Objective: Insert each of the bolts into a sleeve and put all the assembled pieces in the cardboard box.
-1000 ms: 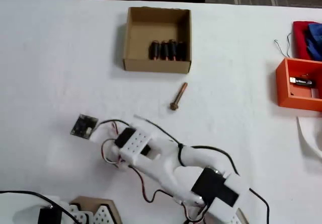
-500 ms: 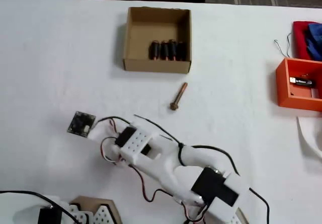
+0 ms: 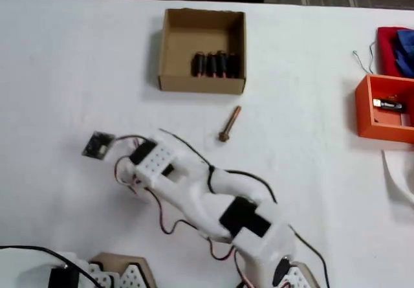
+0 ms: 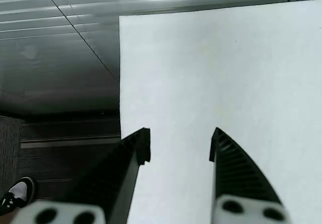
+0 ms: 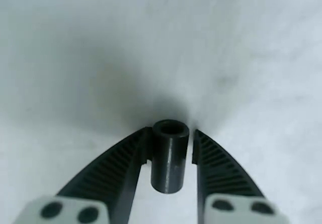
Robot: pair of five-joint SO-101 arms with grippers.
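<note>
My right gripper (image 5: 169,138) is shut on a black sleeve (image 5: 170,164), which stands upright between the fingers just above the white table. In the high view the right arm (image 3: 194,191) stretches from the near edge toward the left, and its white wrist body hides the gripper. A copper bolt (image 3: 229,123) lies loose on the table, right of that wrist and below the cardboard box (image 3: 200,84). Several dark assembled pieces (image 3: 217,64) lie in a row inside the box. My left gripper (image 4: 178,143) is open and holds nothing, over the table's edge.
An orange bin (image 3: 385,110) holding a small dark item sits at the right edge, with red and blue cloth (image 3: 394,48) behind it. The left arm's base (image 3: 65,272) is at the near left corner. Wires loop beside the right wrist.
The right arm has swung left and slightly away from the near edge, carrying its wrist farther from the bolt. The bolt and box have not moved.
</note>
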